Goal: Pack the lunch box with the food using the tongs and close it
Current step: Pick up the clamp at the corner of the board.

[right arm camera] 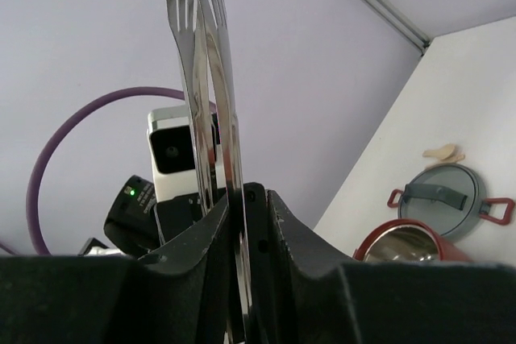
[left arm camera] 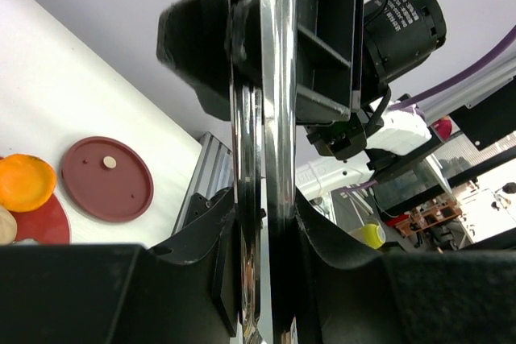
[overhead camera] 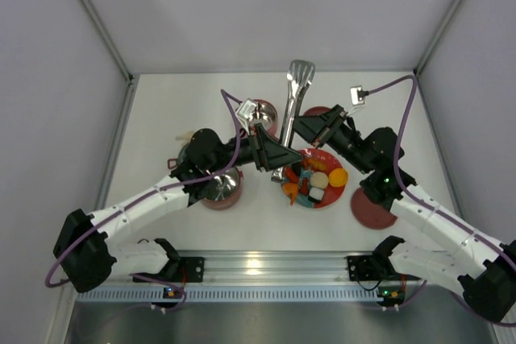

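Note:
Slim silvery tongs [overhead camera: 297, 90] stand up over the middle of the table, held at two places. My left gripper [overhead camera: 274, 155] is shut on the tongs' lower part; the left wrist view shows both shiny arms [left arm camera: 278, 78] pressed between its fingers [left arm camera: 322, 239]. My right gripper [overhead camera: 301, 127] grips them just above, and its wrist view has a tongs arm [right arm camera: 222, 78] pinched in its narrow jaws. The food [overhead camera: 321, 180] lies on a red plate [overhead camera: 326, 201] below the grippers. One pink pot [overhead camera: 222, 188] sits under my left arm, another [overhead camera: 264, 112] behind the grippers. A maroon lid [overhead camera: 372, 209] lies right of the plate.
A second maroon lid [overhead camera: 318, 110] peeks out behind my right gripper. The right wrist view shows a pot [right arm camera: 411, 243] with a steel inside and a grey round dish [right arm camera: 443, 191] with red handles near it. White walls close in the table on three sides.

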Robot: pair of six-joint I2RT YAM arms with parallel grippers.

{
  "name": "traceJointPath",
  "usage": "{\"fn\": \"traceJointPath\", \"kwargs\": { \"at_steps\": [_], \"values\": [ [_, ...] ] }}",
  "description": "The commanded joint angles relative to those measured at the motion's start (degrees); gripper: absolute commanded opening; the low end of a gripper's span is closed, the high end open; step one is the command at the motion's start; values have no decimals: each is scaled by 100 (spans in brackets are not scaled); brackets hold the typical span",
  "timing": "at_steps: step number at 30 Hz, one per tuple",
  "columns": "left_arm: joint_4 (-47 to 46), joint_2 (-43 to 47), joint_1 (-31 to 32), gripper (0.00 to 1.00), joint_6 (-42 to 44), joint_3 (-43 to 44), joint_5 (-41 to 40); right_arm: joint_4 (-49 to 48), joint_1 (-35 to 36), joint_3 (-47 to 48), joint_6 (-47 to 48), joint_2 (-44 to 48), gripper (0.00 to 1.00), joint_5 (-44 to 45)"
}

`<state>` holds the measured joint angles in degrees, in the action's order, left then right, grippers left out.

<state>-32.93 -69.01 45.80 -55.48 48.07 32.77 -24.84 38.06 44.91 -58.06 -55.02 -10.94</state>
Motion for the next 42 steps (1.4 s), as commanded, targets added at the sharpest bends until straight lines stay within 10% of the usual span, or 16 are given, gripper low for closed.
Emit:
{"fn": "traceJointPath", "kwargs": {
  "at_steps": [1, 5, 15, 42],
  "values": [
    [-381, 283, 61, 22, 169, -26, 282, 41, 34, 326, 225, -79, 21, 259],
    [-276, 327, 61, 23, 213, -26, 256, 102, 34, 387, 260, -96, 0, 277],
    [-249, 406, 61, 56, 196, -35, 168, 120, 26, 212, 339, 123, 0, 408],
    [-768, 345, 61, 55, -147, -211, 142, -2824, -1, -1028, -786, -96, 0, 839]
  ]
}}
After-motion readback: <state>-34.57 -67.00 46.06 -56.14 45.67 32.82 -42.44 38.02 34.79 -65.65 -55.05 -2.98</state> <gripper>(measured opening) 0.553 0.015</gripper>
